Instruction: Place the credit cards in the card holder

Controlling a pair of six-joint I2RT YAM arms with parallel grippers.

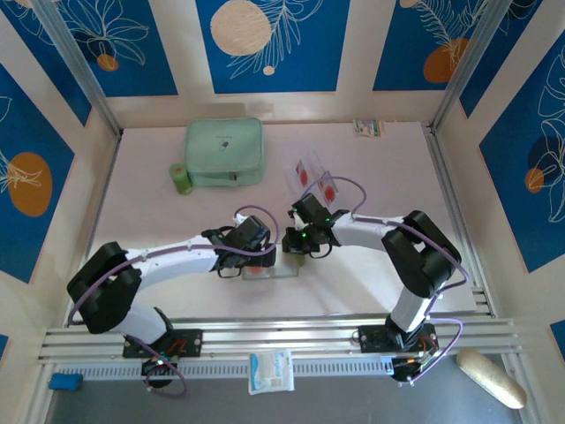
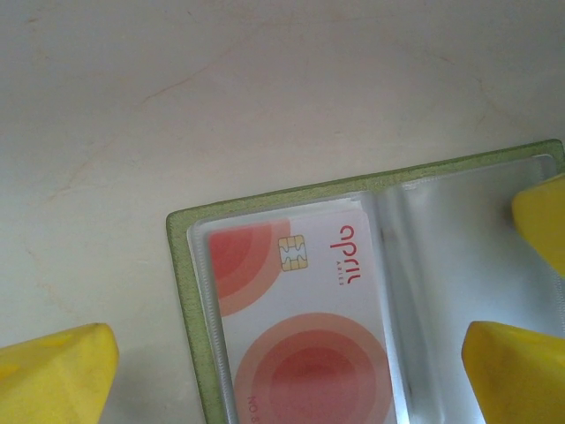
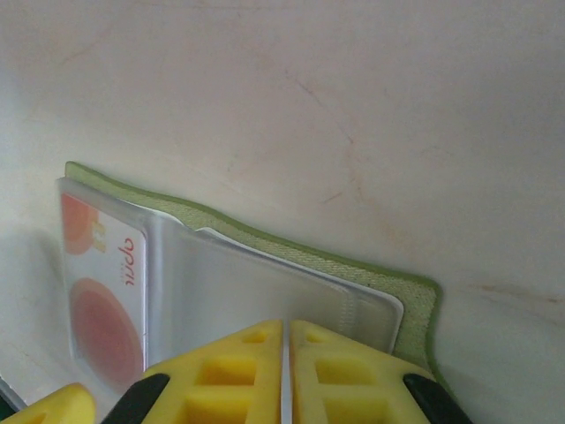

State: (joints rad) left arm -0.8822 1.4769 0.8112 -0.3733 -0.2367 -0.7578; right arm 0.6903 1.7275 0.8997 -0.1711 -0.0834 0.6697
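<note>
The olive-green card holder (image 2: 185, 291) lies open on the table under both grippers, also seen from above (image 1: 282, 268). One credit card (image 2: 300, 344), white with red rings, sits in its left clear pocket (image 3: 101, 309). Two more credit cards (image 1: 306, 170) (image 1: 327, 188) stand in a clear rack behind the grippers. My left gripper (image 2: 290, 346) is open, its yellow fingers straddling the pocketed card without touching it. My right gripper (image 3: 285, 325) is shut, its tips down on the clear pocket of the holder's right half (image 3: 265, 283). From above, the two grippers (image 1: 256, 258) (image 1: 298, 240) almost meet.
A large mint-green zip case (image 1: 224, 152) stands at the back left with a small green roll (image 1: 181, 178) beside it. A small packet (image 1: 368, 127) lies at the back right wall. Bare table stretches left and right of the arms.
</note>
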